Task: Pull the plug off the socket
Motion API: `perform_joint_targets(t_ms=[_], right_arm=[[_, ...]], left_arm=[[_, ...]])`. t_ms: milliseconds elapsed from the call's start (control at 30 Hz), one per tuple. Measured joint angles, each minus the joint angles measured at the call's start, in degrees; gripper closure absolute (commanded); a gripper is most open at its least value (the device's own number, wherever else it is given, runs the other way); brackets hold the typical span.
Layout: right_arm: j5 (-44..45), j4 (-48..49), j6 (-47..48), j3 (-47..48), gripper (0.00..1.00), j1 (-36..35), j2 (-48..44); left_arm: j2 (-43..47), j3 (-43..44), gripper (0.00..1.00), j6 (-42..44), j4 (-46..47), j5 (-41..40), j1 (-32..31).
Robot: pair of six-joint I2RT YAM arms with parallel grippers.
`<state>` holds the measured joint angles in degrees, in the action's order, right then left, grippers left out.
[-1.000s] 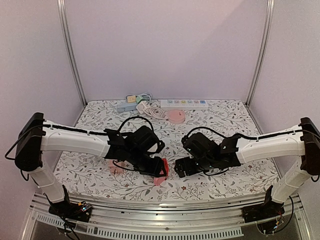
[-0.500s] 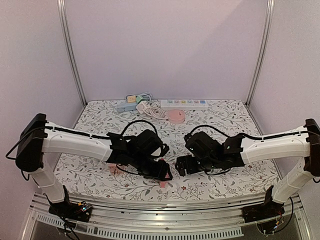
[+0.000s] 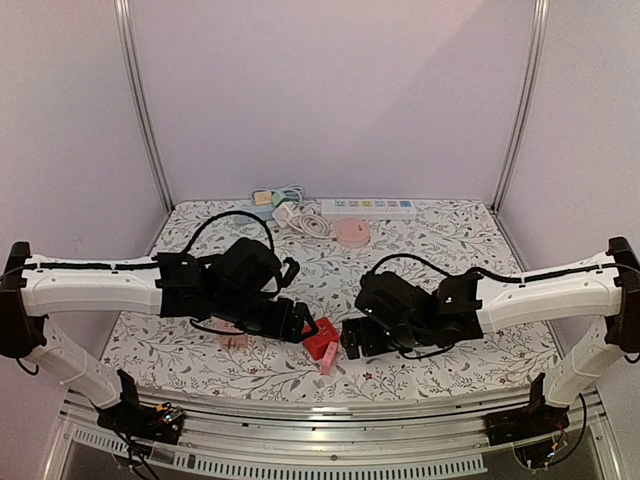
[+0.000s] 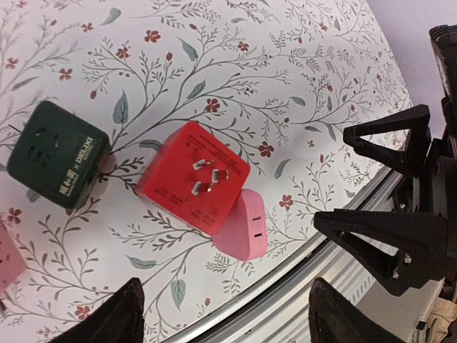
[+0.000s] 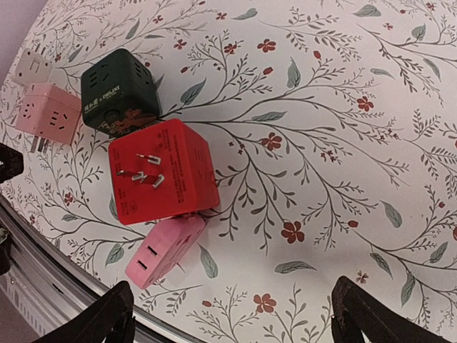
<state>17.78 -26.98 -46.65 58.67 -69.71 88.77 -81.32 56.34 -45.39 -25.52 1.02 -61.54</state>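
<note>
A red cube socket (image 3: 320,337) (image 4: 193,179) (image 5: 161,171) lies on the flowered table near its front edge, metal prongs facing up. A pink plug (image 3: 329,358) (image 4: 243,229) (image 5: 164,251) sits against its near side, touching it. My left gripper (image 3: 295,325) (image 4: 232,321) is open, just left of the cube and holding nothing. On the cube's right my right gripper (image 3: 352,340) (image 5: 235,321) stands open and empty, with the cube and plug ahead of its fingers.
A dark green cube (image 4: 57,153) (image 5: 118,91) lies just beside the red one, with a pink cube (image 3: 232,338) (image 5: 46,114) and a white cube (image 5: 32,66) farther left. A white power strip (image 3: 366,208), a pink disc (image 3: 351,233) and coiled cables (image 3: 290,215) lie at the back. The metal front rail (image 3: 320,405) runs close by.
My left gripper has opened, let go of the red cube and drawn back to the left. The cube with the pink plug now rests on the table. The right gripper has shifted slightly left.
</note>
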Motion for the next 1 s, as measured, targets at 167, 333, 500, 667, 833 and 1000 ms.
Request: perform_joint_targets(t_ms=[167, 333, 500, 667, 833, 1000], right_arm=[[0.5, -1.1, -1.8, 3.4, 0.06, -1.5, 3.3], [0.5, -2.9, -2.6, 7.9, 0.07, -2.6, 8.2], [0.6, -5.7, -3.2, 12.6, 0.12, -4.0, 13.2], [1.2, -8.7, -3.7, 17.7, 0.25, -5.5, 18.1], [1.5, -10.7, -4.0, 18.8, 0.38, -6.0, 19.7], [1.8, -11.3, -3.4, 20.8, 0.44, -6.0, 21.5]], left_arm=[[2.0, -2.3, 0.09, 1.3, -1.8, -2.6, 1.4], [4.5, -4.8, 0.06, 1.9, -2.3, -3.8, 2.6], [7.3, -7.3, 0.05, 2.1, -2.3, -4.8, 2.8], [10.3, -9.6, 0.04, 2.3, -2.3, -5.2, 3.0], [13.5, -12.1, 0.04, 2.3, -2.1, -5.6, 3.7], [15.1, -13.7, 0.04, 2.2, -2.2, -5.8, 4.2]])
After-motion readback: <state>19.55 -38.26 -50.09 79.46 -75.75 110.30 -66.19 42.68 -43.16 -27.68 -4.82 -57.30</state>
